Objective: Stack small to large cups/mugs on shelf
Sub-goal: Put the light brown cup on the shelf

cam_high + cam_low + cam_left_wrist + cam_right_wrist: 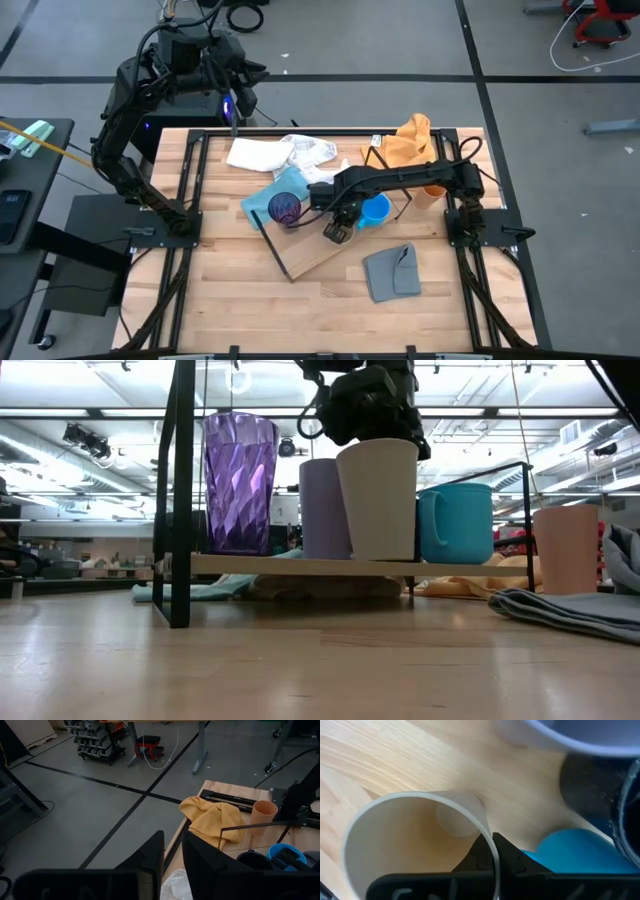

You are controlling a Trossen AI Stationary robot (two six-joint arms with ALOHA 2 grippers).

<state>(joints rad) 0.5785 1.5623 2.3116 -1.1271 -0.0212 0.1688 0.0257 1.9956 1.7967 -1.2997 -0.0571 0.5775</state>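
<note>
Right gripper (492, 851): pinched shut on the rim of the beige cup (378, 500), one finger inside, one outside.
Beige cup: upright on the shelf (300, 566), at its front edge, just beside the lavender cup (322, 510).
Purple tumbler (239, 482): upright near the shelf's end.
Blue mug (457, 522): on the shelf, beside the beige cup.
Orange cup (564, 550): on the table, off the shelf.
Left gripper (172, 862): raised beyond the table's far edge, fingers narrowly apart, holding nothing.

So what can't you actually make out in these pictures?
- Black mug: right wrist view shows only a dark blurred part; hidden in the high and low views.
- Beige cup: from above, the right gripper covers it.
- Orange cup: from above, the arm partly hides it.
- Whether the beige cup touches the shelf.
</note>
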